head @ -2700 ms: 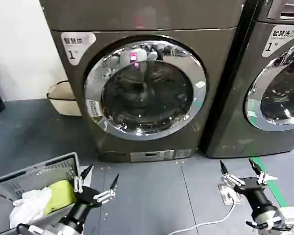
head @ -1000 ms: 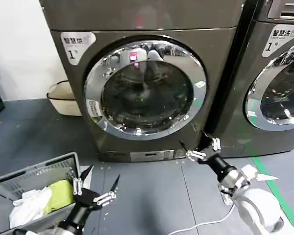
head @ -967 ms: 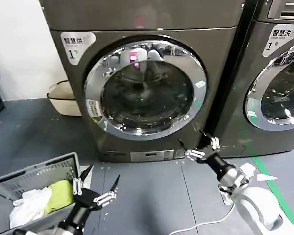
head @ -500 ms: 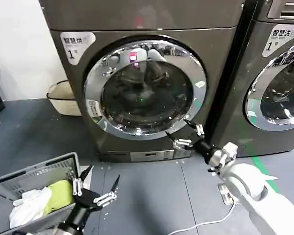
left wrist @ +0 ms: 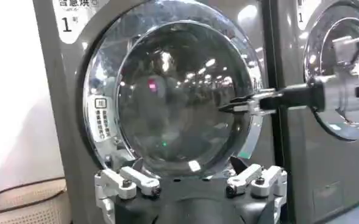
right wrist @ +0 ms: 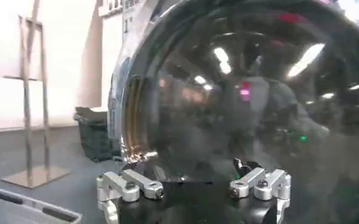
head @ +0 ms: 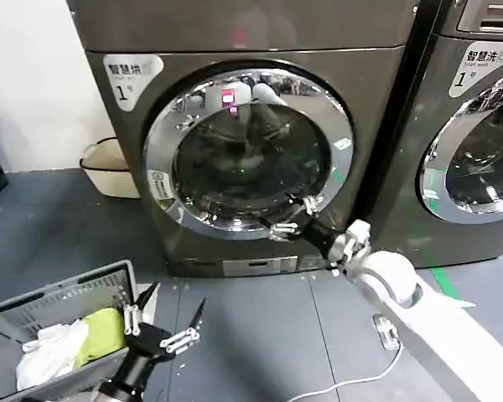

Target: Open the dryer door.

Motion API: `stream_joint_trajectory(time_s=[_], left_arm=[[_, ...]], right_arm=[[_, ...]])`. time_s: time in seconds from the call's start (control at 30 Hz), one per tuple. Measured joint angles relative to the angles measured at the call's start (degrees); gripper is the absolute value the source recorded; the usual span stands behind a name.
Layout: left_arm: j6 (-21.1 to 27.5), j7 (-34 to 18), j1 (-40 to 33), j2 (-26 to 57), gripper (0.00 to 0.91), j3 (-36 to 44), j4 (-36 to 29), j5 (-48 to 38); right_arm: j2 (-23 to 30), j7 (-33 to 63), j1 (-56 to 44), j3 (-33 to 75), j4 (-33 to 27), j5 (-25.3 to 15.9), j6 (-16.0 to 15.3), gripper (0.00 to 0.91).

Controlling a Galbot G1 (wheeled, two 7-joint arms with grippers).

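The dark grey dryer has a round chrome-ringed glass door (head: 247, 151), and it is shut. My right gripper (head: 290, 217) is open, reaching across from the right. Its fingertips are at the lower right part of the chrome ring. In the right wrist view the door glass (right wrist: 258, 85) is close ahead of the open right gripper (right wrist: 194, 182), with nothing between its fingers. The left wrist view shows the door (left wrist: 173, 91) farther off and the right gripper (left wrist: 243, 105) at its right rim. My left gripper (head: 163, 316) hangs open, low above the floor beside the basket.
A second machine (head: 478, 142) stands directly to the right of the dryer. A grey laundry basket (head: 59, 297) holding clothes sits on the floor at the front left. A beige basket (head: 109, 167) stands by the wall. A white cable and plug (head: 386, 331) lie on the floor.
My right arm has risen from the floor at the right and swung left and forward to the door's lower right rim. The left arm has stayed put.
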Motion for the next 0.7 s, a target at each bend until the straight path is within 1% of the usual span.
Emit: stream_joint_trajectory(time_s=[0.27, 0.7], left_arm=[[-0.4, 0.1, 0.2, -0.2, 0.907, 0.0, 0.0, 0.1], [-0.5, 0.2, 0.0, -0.4, 0.907, 0.0, 0.4, 0.2]], right_arm=[[2.2, -1.0, 5.4, -4.8, -4.2, 0.2, 0.3, 0.907], [6.1, -1.1, 11.7, -11.3, -8.7, 0.9, 0.2, 0.907]])
